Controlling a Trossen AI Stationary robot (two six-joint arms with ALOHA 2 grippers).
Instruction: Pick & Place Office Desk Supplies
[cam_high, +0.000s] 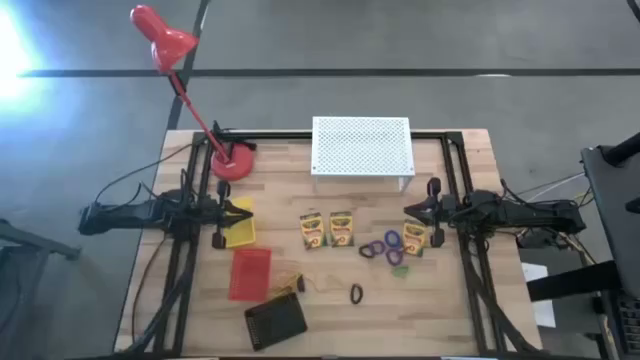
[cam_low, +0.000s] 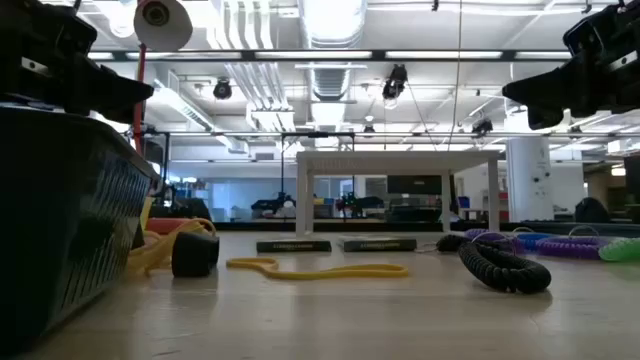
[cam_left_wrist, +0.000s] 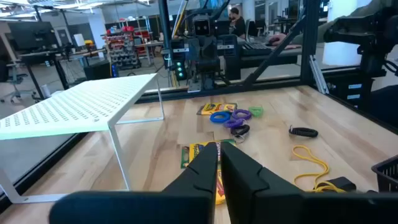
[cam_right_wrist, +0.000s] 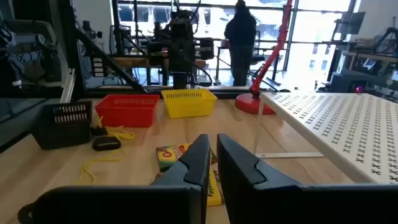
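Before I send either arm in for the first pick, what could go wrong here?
1. The purple rings lie bunched against the right crayon box; a gripper may drag neighbours along.
2. Two crayon boxes lie side by side, leaving little finger room between them.
3. The rubber-band tangle lies beside the black basket and may snag. Both the left gripper and right gripper are shut and must open first.

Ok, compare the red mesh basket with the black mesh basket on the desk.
The small red mesh basket is bright red; the black mesh basket is dark. In the high view the red one sits nearly square to the wooden table, while the black one is turned at an angle, nearer the table's front edge. The yellowish rubber-band tangle lies beside both. Both are small rectangular mesh bins on the left arm's side.
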